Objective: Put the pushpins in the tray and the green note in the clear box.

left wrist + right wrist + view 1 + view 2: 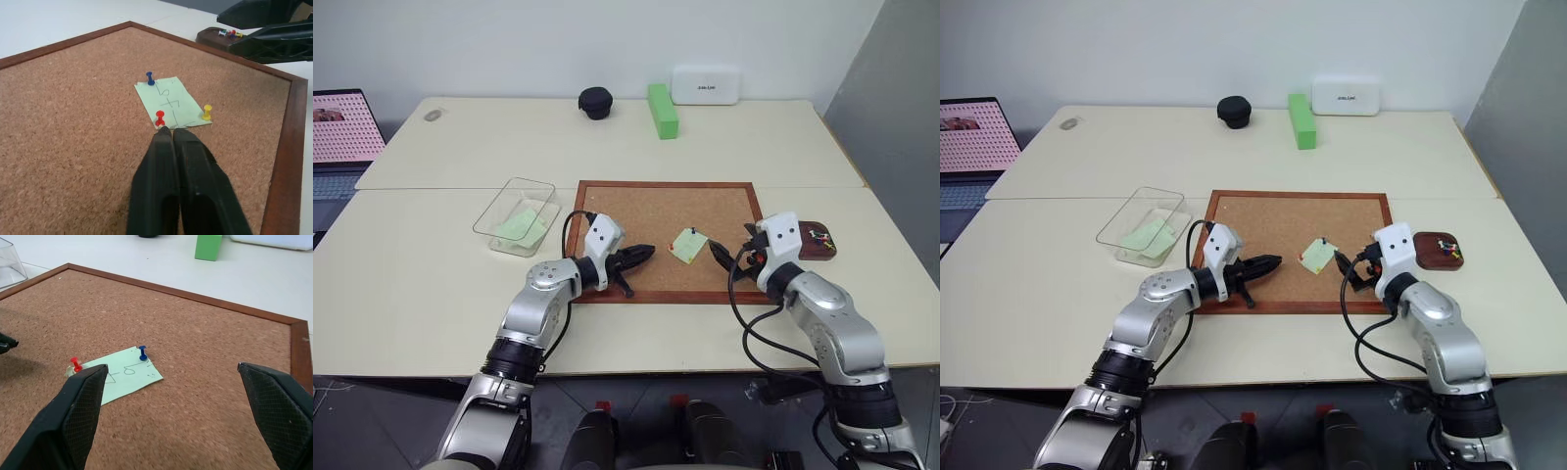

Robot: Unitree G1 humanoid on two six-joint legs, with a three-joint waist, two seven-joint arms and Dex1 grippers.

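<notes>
Lying pinned on the cork board (656, 220), nearer its right edge and front rail, the green note (688, 245) has handwriting on it that the two wrist views make out; the left wrist view picks out three pushpins holding it: a blue pin (150, 78), a red pin (160, 118) and a yellow pin (207, 111); the right wrist view shows the blue and red ones, the yellow hidden behind a finger; from the head camera one dark dot shows at the note's far corner; the left gripper (636, 257) reaches over the board's front-left part with its fingers pressed together, holding nothing, tips just short of the red pin in its own wrist view; the right gripper (732, 257) hangs over the board's front-right corner, fingers (78, 406) spread wide with the note just to their left; the tray (820, 241) sits on the table touching the board's right rail, with several coloured pins (1446, 246) already in it; the clear box (517, 215) stands just off the board's left rail, a second pale green sheet (521, 225) inside it
</notes>
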